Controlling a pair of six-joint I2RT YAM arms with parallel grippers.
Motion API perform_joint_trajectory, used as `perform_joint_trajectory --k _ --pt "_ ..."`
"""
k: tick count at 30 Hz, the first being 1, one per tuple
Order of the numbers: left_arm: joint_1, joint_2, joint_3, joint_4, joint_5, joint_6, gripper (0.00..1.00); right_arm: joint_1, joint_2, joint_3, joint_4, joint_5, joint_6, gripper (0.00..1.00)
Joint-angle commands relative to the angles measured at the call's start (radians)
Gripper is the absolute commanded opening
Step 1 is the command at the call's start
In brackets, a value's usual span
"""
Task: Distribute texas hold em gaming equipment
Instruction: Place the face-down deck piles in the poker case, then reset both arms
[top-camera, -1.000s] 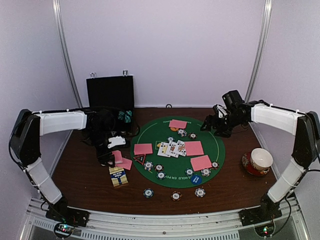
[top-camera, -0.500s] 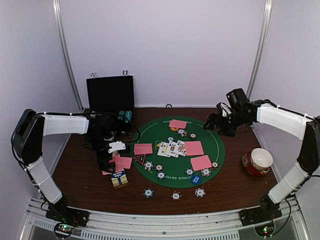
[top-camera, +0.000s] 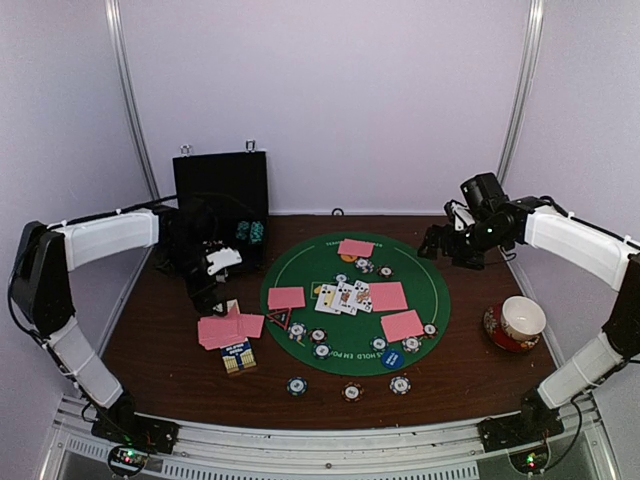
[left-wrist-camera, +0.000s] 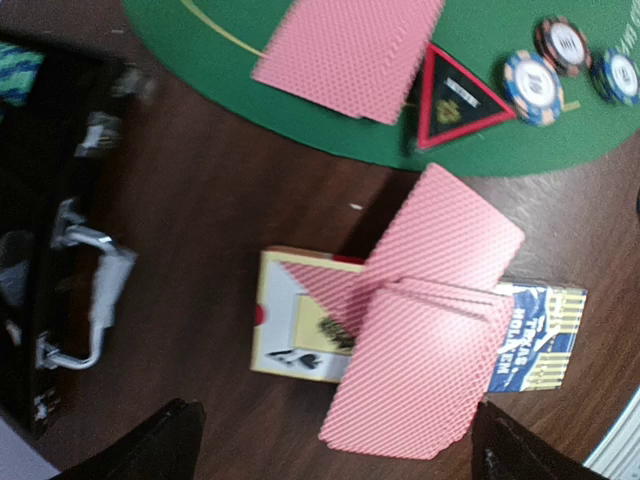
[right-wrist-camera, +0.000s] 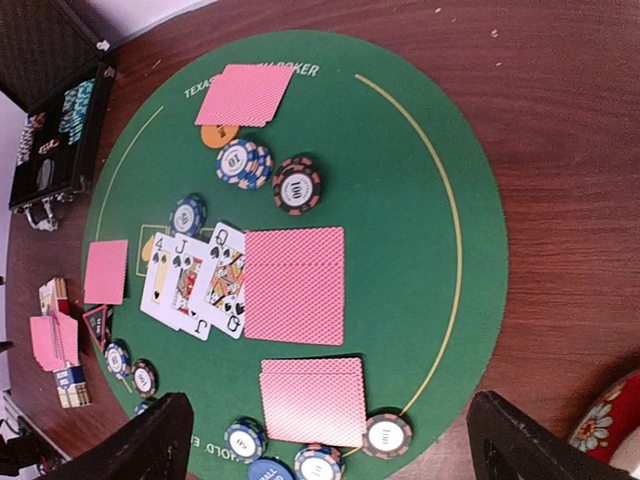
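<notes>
A loose pile of pink-backed cards (top-camera: 225, 328) lies on the wood beside the card box (top-camera: 237, 355), partly on top of it (left-wrist-camera: 420, 370). My left gripper (top-camera: 208, 298) hovers above the pile, open and holding nothing (left-wrist-camera: 345, 450). On the green mat (top-camera: 440, 300) lie three face-up cards (right-wrist-camera: 195, 280), pink card pairs (right-wrist-camera: 295, 285), striped chips (right-wrist-camera: 243, 163), an orange disc (right-wrist-camera: 215, 135) and a blue disc (right-wrist-camera: 268, 470). My right gripper (top-camera: 437, 245) hangs open and empty (right-wrist-camera: 340, 445) over the mat's far right edge.
The black case (top-camera: 220, 200) stands open at the back left, near my left arm. A black and red triangle marker (left-wrist-camera: 455, 100) sits at the mat's left edge. Three chips (top-camera: 351, 391) lie on the wood in front of the mat. A cup on a saucer (top-camera: 520, 320) is at the right.
My left gripper opened, dropped the pink cards beside the card box, and rose back toward the case. My right gripper drew back to the right and opened a little wider.
</notes>
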Motion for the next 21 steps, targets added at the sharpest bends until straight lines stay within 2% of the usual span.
perform_joint_trajectory --k 1,4,6,10,15,18,21 --pt "0.125 -0.101 0.071 0.032 0.046 -0.101 0.98 -0.003 -0.087 -0.016 -0.018 0.270 -0.039 1.00" --pt "0.253 -0.173 0.007 0.176 0.082 -0.179 0.97 -0.019 -0.130 -0.072 0.035 0.454 -0.072 0.99" --pt "0.318 -0.217 -0.079 0.328 0.067 -0.263 0.98 -0.024 -0.165 -0.140 0.134 0.572 -0.106 0.99" --pt "0.384 -0.271 -0.261 0.582 0.035 -0.367 0.98 -0.039 -0.211 -0.267 0.325 0.773 -0.162 1.00" --pt "0.390 -0.279 -0.460 0.888 -0.007 -0.417 0.98 -0.123 -0.205 -0.392 0.520 0.754 -0.171 1.00" --pt "0.390 -0.264 -0.570 1.099 -0.020 -0.433 0.98 -0.168 -0.216 -0.520 0.756 0.742 -0.259 0.99" --pt "0.390 -0.225 -0.630 1.235 -0.047 -0.447 0.98 -0.203 -0.212 -0.627 0.954 0.768 -0.319 1.00"
